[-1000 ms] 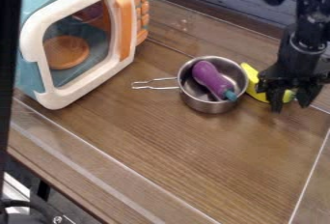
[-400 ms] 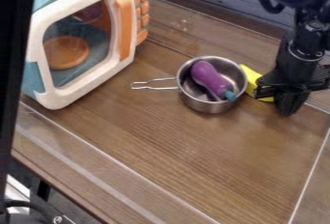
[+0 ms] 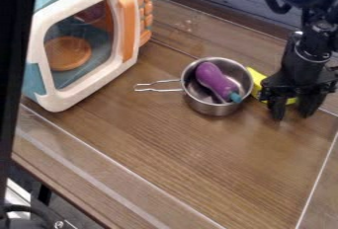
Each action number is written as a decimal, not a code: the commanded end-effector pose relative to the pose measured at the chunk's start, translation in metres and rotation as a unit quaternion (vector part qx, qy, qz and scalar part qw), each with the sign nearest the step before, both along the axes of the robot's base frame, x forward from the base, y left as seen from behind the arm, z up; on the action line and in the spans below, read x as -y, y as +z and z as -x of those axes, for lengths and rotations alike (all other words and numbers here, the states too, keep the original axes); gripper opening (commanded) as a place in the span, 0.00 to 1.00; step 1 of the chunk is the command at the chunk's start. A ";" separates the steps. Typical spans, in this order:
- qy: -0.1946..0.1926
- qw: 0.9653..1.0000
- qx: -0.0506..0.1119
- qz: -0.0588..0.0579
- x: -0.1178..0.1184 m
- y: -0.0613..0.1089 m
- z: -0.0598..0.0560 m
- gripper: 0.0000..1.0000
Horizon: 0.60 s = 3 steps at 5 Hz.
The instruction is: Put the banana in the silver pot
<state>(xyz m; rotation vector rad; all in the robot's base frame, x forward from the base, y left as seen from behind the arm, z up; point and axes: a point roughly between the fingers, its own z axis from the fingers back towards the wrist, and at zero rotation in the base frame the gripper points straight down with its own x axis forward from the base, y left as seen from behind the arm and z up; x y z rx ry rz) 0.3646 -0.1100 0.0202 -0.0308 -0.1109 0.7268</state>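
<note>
The yellow banana [image 3: 260,81] lies on the wooden table just right of the silver pot [image 3: 201,103], and the gripper partly hides it. A purple eggplant [image 3: 219,79] lies inside the pot, whose wire handle [image 3: 158,86] points left. My gripper [image 3: 294,107] points straight down over the banana's right end, low at the table. Its black fingers [image 3: 276,105] stand apart. I see the banana at the left finger, but whether it is touched I cannot tell. Nothing is lifted.
A teal-and-white toy microwave [image 3: 79,36] with an orange handle stands at the left, door shut. The table's right edge runs close past the gripper. A dark bar crosses the left foreground.
The fingers stood wide around the banana, then closed together, and now stand apart again. The hand stayed in place, and the banana and pot have not moved.
</note>
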 end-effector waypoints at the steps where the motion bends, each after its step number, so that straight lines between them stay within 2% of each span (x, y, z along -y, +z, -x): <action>1: 0.001 1.000 0.013 0.004 -0.001 0.008 -0.007 0.00; 2: 0.000 1.000 0.007 0.003 -0.001 0.007 -0.006 1.00; 3: -0.002 1.000 0.000 0.002 -0.002 0.006 -0.005 1.00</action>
